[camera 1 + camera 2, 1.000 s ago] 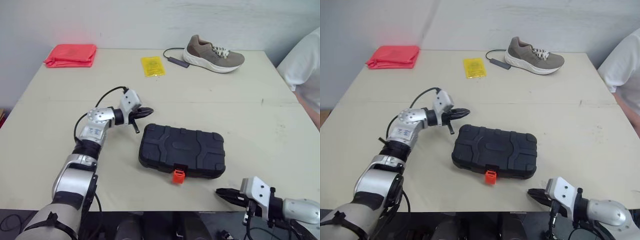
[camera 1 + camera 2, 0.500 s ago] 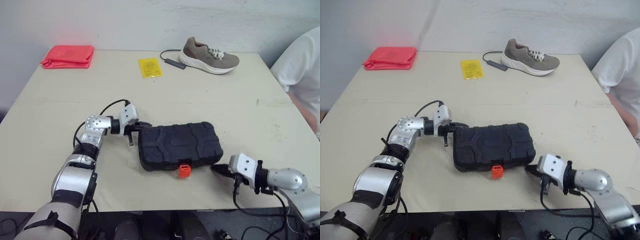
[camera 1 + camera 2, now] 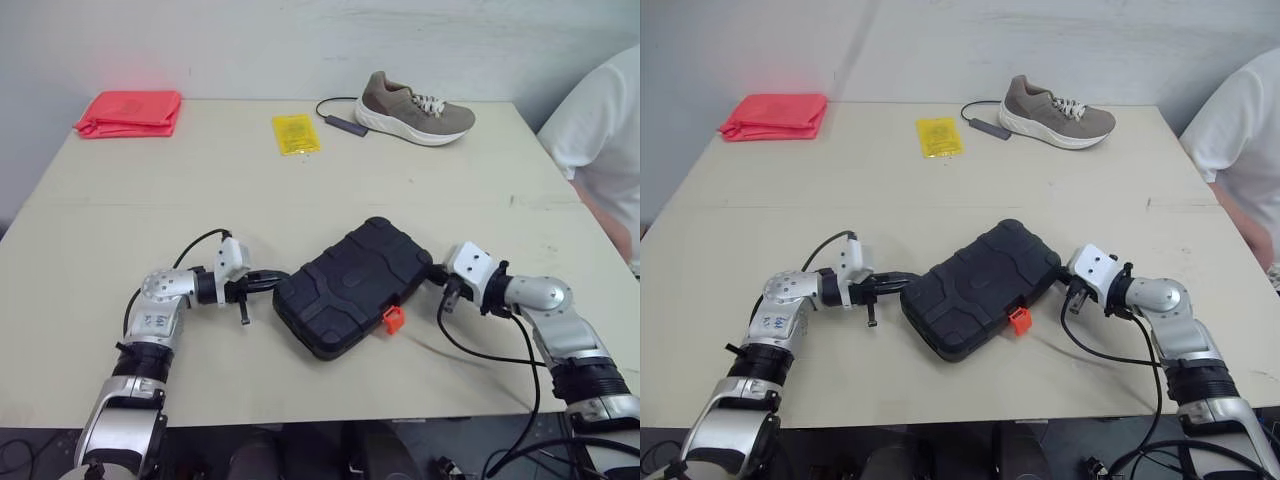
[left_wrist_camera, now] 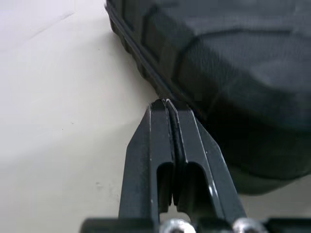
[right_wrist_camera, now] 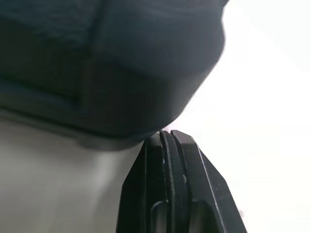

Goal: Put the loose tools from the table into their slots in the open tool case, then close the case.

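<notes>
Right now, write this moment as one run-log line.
tool case: closed, askew | orange latch: near edge | left pincer: shut, tips at case's left end | right pincer: shut, tips at case's right corner

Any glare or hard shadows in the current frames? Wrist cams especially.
Right wrist view: the table beyond the tool case is washed out to near white, and the case's shadow greys the table beside it. Left wrist view: even light, soft shadow along the case edge. Left eye view: diffuse light, faint shadows by the case and the shoe, no glare.
</notes>
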Motion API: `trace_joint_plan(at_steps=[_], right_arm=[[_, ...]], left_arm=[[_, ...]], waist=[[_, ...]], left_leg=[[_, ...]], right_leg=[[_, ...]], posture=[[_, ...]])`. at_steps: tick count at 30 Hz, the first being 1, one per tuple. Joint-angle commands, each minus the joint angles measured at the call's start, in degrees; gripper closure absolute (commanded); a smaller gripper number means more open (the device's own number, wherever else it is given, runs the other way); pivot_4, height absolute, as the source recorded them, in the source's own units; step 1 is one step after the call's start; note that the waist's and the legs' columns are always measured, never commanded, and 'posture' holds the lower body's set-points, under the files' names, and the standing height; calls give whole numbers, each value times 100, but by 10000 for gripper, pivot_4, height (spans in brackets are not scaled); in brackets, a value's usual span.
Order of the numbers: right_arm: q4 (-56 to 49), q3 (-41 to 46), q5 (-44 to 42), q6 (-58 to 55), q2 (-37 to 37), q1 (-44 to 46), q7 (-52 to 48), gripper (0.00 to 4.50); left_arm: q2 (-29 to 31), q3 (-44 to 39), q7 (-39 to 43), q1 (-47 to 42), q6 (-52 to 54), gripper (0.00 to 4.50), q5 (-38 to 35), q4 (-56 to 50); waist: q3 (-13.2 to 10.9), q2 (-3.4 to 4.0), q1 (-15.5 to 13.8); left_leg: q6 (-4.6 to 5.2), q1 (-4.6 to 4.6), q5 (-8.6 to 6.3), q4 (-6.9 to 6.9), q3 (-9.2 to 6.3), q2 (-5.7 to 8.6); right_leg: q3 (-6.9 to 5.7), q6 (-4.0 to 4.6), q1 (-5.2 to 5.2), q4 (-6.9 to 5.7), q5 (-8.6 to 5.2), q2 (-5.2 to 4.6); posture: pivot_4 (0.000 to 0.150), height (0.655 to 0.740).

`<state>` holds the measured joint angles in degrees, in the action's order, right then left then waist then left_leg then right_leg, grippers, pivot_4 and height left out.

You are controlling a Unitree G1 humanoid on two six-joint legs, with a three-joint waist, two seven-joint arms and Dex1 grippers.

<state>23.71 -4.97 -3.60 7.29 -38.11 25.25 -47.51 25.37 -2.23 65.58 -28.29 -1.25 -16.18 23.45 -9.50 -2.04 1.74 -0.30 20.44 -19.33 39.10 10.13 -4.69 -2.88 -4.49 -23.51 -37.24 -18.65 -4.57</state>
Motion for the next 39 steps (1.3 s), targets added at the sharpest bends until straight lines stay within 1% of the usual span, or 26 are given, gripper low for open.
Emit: trace_joint_plan(at_steps=[1,2,4,6,7,9,12,15,16,18,21,23,26,31,34,39], right_arm=[[-281,455,-313,192,-2,-274,75,45000],[-478,596,-380,221,-71,-448,84,45000],[-1201,983,-587,179,-340,-1008,-5,45000],[-2189,1450,-1134,-264,-536,-1624,-143,45000],[-2512,1581,-1325,-442,-580,-1811,-175,45000],[-3229,1808,-1759,-851,-682,-2228,-293,45000],[-4535,1977,-2430,-1590,-823,-2853,-372,45000],[-5438,1723,-2634,-2140,-836,-3102,-229,45000],[-5647,1560,-2591,-2269,-808,-3122,-161,45000],[-5873,1228,-2401,-2442,-734,-3088,-18,45000],[-5914,909,-2173,-2544,-596,-2945,177,45000],[-5829,699,-1962,-2573,-491,-2832,301,45000],[-5732,507,-1716,-2616,-491,-2823,320,45000],[-5669,457,-1383,-2562,-702,-3130,186,45000],[-5691,545,-1413,-2605,-713,-3274,217,45000],[-5675,666,-1350,-2580,-746,-3670,161,45000]], left_arm=[[-46,-404,-288,52,395,44884,-578,-626],[-49,-491,-316,-2,519,44884,-722,-692],[31,-405,-67,-208,770,44884,-913,-913],[40,-74,207,-474,933,44884,-902,-1169],[28,40,280,-558,976,44884,-875,-1239],[-22,328,435,-709,930,44884,-719,-1280],[-320,877,426,-975,767,44884,-341,-1068],[-632,1356,191,-1222,622,44884,198,-627],[-725,1508,131,-1298,385,44884,417,-429],[-916,1719,24,-1379,159,44884,680,-162],[-1136,1914,-112,-1514,112,44884,901,59],[-1191,2102,-191,-1613,57,44884,1186,197],[-1201,2198,-203,-1638,185,44884,1319,228],[-1126,2216,-156,-1581,330,44884,1316,68],[-1074,2226,-140,-1563,374,44884,1323,6],[-1027,2240,-147,-1567,446,44884,1337,-57]], waist=[[-6,10,-7],[-10,17,-19],[-21,39,-79],[-24,50,-126],[-25,53,-158],[-21,57,-161],[-15,66,-156],[-15,65,-151],[-15,65,-143],[-15,65,-150],[-14,65,-164],[-14,64,-179],[-8,65,-232],[5,62,-263],[15,48,-248],[16,49,-235]], left_leg=[[0,1,0,0,0,0],[-1,1,0,0,0,0],[-1,8,1,0,-8,2],[0,18,1,0,-11,10],[2,18,2,0,-11,15],[4,16,3,0,-9,20],[4,4,2,-7,-12,23],[0,5,0,-7,-12,32],[0,6,0,-6,-12,42],[1,5,0,-6,-12,44],[5,7,-1,-7,-19,48],[15,12,-1,-5,-20,49],[30,12,1,-4,-27,66],[46,12,-3,-3,-27,62],[47,10,-4,-3,-28,61],[46,9,-4,-5,-28,53]], right_leg=[[0,0,0,0,0,0],[1,0,0,0,0,0],[3,0,-1,2,0,1],[4,-1,-5,6,1,5],[3,-5,-5,8,3,7],[1,-12,-1,12,6,9],[3,-14,14,23,8,15],[7,-11,11,25,6,25],[6,-11,9,25,6,26],[7,-11,8,25,6,24],[8,-9,9,27,5,15],[5,-10,9,29,6,9],[-1,-15,14,31,8,-1],[-1,-20,19,37,11,-10],[-5,-20,22,38,11,-7],[-5,-19,22,37,10,-7]], posture=[[1500,7400],[1500,7400],[1500,7400],[1500,7400],[1500,7400],[1500,7400],[1500,7400],[1500,7400],[1500,7400],[1500,7400],[1500,7400],[1500,7400],[1500,7400],[1500,7400],[1500,7400],[1500,7400]])
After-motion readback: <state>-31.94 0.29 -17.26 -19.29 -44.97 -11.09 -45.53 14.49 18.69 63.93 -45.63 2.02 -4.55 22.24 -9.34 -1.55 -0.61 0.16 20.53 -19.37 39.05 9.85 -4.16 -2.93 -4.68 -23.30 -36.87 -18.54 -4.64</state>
